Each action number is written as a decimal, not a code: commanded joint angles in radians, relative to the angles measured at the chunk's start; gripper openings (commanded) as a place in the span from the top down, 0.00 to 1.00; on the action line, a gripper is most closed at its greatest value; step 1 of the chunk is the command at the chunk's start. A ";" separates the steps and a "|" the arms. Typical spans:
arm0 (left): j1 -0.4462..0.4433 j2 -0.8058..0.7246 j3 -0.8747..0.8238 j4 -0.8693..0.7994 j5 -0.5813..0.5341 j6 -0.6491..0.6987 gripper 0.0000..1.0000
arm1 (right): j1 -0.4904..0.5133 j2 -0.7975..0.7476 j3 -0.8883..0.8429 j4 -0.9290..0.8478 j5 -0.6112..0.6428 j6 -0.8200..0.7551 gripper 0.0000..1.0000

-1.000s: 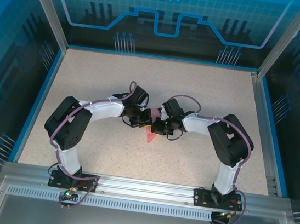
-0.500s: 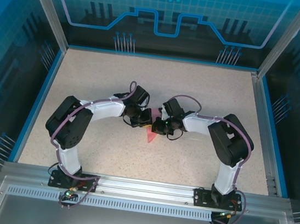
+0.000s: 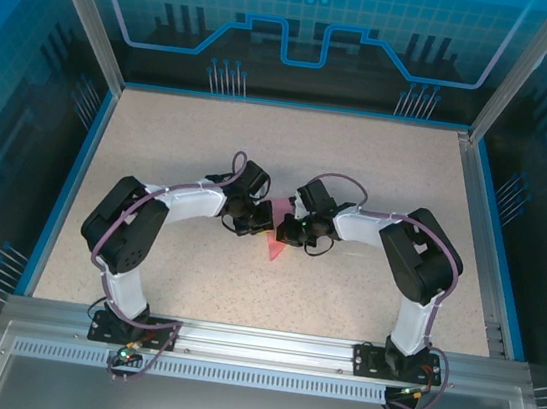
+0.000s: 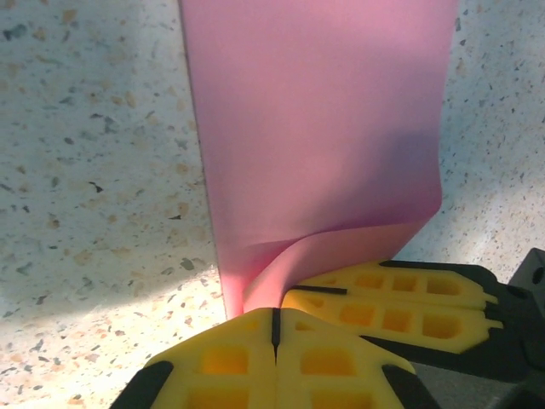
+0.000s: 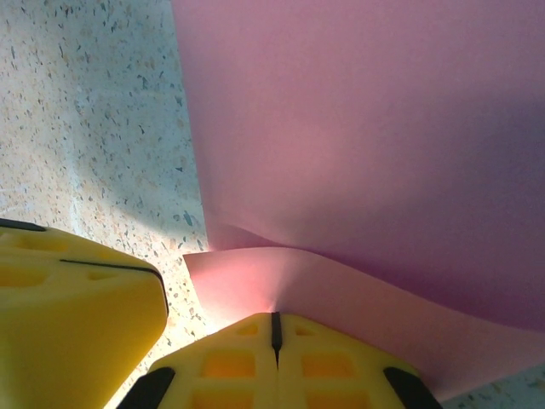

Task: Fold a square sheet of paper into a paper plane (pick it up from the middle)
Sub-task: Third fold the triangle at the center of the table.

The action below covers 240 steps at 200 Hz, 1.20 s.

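L gripper (image 4: pixel 274 317) & R gripper (image 5: pixel 274 322) sit side by side, each clamped tight on the pink paper (image 3: pixel 275 249), mid table (image 3: pixel 170 151), far from all edges, prob. to press its crease.

matt pink paper (image 4: pixel 315 128), speckled stone-look table (image 4: pixel 85 170)

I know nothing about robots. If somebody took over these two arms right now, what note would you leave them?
Left gripper: shut on an edge of the pink paper.
Right gripper: shut on the same paper, close beside the other.
Paper: middle of the table, mostly hidden under both grippers from above, with a pointed tip poking out on the near side.
Done: paper gripped by both; it seems partly folded.
Left: the remaining folds; no finished plane yet.
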State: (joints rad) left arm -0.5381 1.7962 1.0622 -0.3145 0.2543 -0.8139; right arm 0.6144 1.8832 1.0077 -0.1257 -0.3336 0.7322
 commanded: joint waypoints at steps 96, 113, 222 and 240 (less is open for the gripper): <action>-0.005 0.079 0.030 0.002 0.028 -0.003 1.00 | -0.014 0.013 -0.024 -0.069 0.022 -0.005 0.96; -0.003 0.084 0.034 -0.001 0.025 -0.002 1.00 | -0.013 0.012 -0.024 -0.068 0.019 -0.005 0.96; -0.004 0.109 0.040 -0.029 0.011 0.012 1.00 | -0.022 -0.008 -0.053 -0.027 -0.013 0.004 0.96; -0.005 0.113 0.001 -0.040 -0.008 0.014 1.00 | -0.024 -0.053 -0.080 0.028 -0.052 0.000 0.96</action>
State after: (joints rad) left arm -0.5392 1.8740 1.0824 -0.3092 0.2611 -0.8127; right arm 0.6052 1.8729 0.9798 -0.0875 -0.3580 0.7319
